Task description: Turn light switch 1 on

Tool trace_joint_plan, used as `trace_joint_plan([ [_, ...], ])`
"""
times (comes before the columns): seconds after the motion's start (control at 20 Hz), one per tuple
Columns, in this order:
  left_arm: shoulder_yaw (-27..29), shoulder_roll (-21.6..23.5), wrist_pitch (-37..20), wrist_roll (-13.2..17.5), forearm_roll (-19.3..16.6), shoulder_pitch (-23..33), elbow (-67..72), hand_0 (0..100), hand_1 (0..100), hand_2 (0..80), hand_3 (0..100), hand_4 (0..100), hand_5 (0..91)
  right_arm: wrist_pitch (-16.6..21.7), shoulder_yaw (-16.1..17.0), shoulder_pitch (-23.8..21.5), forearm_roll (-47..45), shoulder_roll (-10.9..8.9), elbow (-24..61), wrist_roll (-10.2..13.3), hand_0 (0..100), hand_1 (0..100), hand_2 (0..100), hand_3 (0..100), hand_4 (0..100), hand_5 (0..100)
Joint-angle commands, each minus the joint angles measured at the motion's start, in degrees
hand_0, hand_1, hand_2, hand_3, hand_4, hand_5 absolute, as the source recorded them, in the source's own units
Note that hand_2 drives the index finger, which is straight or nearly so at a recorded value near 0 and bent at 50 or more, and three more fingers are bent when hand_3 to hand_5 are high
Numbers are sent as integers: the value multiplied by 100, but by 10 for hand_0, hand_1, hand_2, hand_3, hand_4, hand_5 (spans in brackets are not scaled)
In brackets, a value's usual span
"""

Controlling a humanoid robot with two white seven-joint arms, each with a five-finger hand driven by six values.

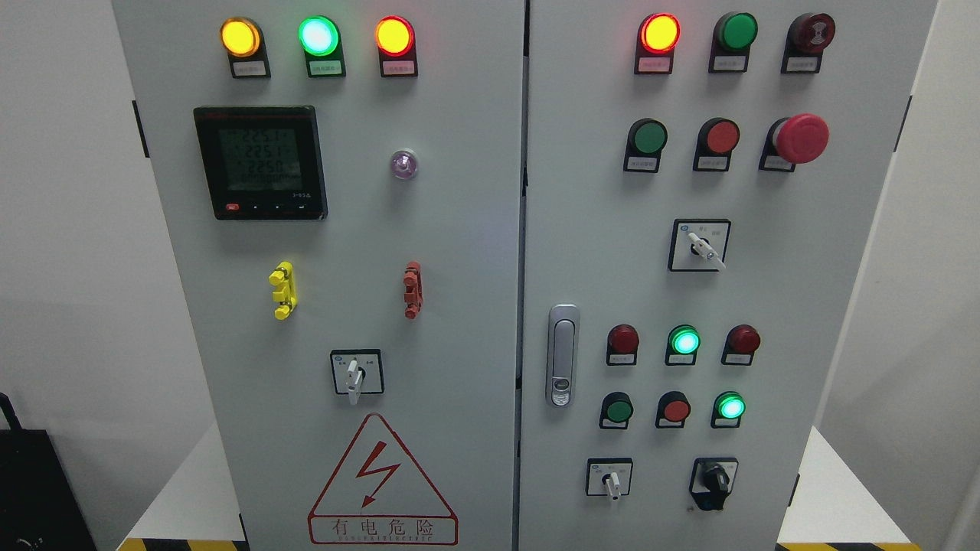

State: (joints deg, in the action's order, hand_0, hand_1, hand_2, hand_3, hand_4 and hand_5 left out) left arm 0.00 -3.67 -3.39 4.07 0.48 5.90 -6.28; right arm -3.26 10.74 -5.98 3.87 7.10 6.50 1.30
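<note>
Head cam is parked square on the electrical cabinet (459, 229), both doors shut, which makes sense since every control I might need is on the front faces and readable from here. Neither of my hands is in frame, so I can't tell how open the fingers are or whether they touch anything; nothing is being held or pressed on the panel that I can see.

Which one is "light switch 1" is honestly a guess, the labels are too small to read. My candidates are the rotary selectors: one on the left door at lower centre-left (354, 375), above the red lightning warning triangle (380, 482); one on the right door at middle right (703, 246); a small white-handled one at lower right (610, 480); and a black knob (715, 480) just beside it.

The digital meter (262, 162) at upper left is lit (numbers too blurry to trust), and the red mushroom stop button (800, 138) at upper right sits well apart from the selectors, so it's easy to avoid
</note>
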Motion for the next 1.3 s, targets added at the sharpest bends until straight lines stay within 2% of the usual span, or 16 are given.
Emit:
trace_joint_plan([
  [0.0, -70, 33, -4, -2, 145, -10, -31, 312, 0, 0, 0, 0, 0, 1, -2, 0, 0, 2, 0, -7, 0, 0, 0, 0, 0, 0],
  [0.7, -167, 50, -39, -11, 75, -36, -101, 313, 0, 0, 0, 0, 0, 1, -2, 0, 0, 2, 0, -7, 0, 0, 0, 0, 0, 0],
  [1.25, -149, 208, -48, -99, 57, 245, -1743, 309, 0, 0, 0, 0, 0, 1, -2, 0, 0, -7, 0, -7, 0, 0, 0, 0, 0, 0],
])
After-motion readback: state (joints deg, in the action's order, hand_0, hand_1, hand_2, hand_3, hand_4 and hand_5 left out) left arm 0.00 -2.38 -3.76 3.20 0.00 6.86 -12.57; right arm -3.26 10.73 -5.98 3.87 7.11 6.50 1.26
